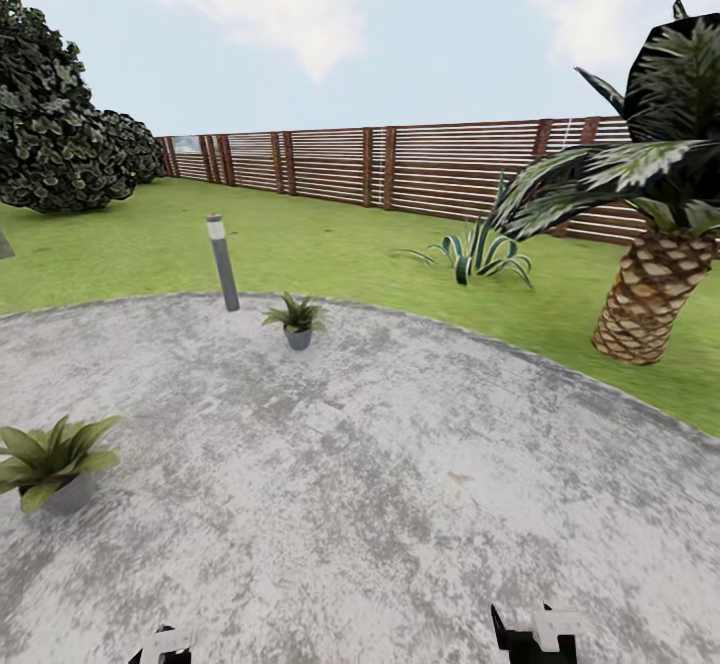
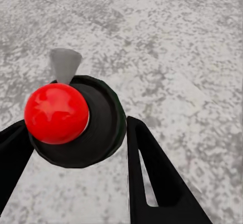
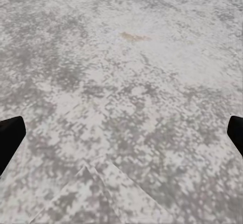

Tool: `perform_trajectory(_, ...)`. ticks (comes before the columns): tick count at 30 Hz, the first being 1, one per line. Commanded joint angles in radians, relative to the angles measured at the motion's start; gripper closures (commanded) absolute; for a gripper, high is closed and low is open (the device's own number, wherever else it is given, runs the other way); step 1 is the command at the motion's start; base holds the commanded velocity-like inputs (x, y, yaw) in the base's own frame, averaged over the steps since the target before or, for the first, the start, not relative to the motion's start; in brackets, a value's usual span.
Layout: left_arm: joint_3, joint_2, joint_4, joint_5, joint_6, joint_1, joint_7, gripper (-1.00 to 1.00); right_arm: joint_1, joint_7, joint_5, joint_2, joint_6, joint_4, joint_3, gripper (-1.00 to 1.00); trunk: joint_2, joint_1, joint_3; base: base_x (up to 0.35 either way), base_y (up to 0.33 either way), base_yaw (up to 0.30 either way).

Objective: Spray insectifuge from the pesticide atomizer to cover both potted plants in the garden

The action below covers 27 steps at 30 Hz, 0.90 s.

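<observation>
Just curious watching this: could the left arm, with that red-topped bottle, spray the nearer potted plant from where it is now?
Probably not yet. The nearer potted plant sits well ahead and off to the side of the left gripper, which holds the pesticide atomizer. Open patio lies between; nothing blocks the way.

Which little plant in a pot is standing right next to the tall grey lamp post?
The farther potted plant, beside the lamp post at the patio's edge. The other potted plant sits alone, much closer, at left.

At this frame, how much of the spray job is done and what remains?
Pickup looks done: the left gripper holds the pesticide atomizer, red top between its fingers. In hand: the robot faces both potted plants on the patio. Left: spraying the near plant and the far plant; no spray is visible on either. The right gripper is open.
</observation>
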Motion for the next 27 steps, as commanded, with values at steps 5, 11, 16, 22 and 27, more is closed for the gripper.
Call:
perform_trajectory(5,0.0,0.0,0.001,0.002,-0.003,-0.001,0.0,1.0,-0.001,0.005,0.006,0.001,-0.003,0.001,-0.009,-1.0,0.0,0.0,-0.001,0.34,0.0,0.009)
perform_trajectory(11,0.0,0.0,0.001,0.003,-0.003,-0.001,0.0,1.0,-0.001,0.005,0.007,0.003,-0.003,0.001,-0.007,-1.0,0.0,0.0,-0.001,0.34,0.0,0.19)
perform_trajectory(16,0.0,0.0,0.001,0.003,-0.003,-0.001,0.0,1.0,-0.001,0.005,0.007,0.003,-0.003,0.001,-0.007,-1.0,0.0,0.0,-0.001,0.34,0.0,0.185)
perform_trajectory(22,0.0,0.0,0.001,0.003,-0.003,-0.001,0.0,1.0,-0.001,0.005,0.007,0.002,-0.003,0.001,-0.008,-1.0,0.0,0.0,-0.001,0.34,0.0,0.024)
perform_trajectory(27,0.0,0.0,0.001,0.003,-0.003,-0.001,0.0,1.0,-0.001,0.005,0.007,0.002,-0.003,0.001,-0.009,-1.0,0.0,0.0,-0.001,0.34,0.0,0.002)
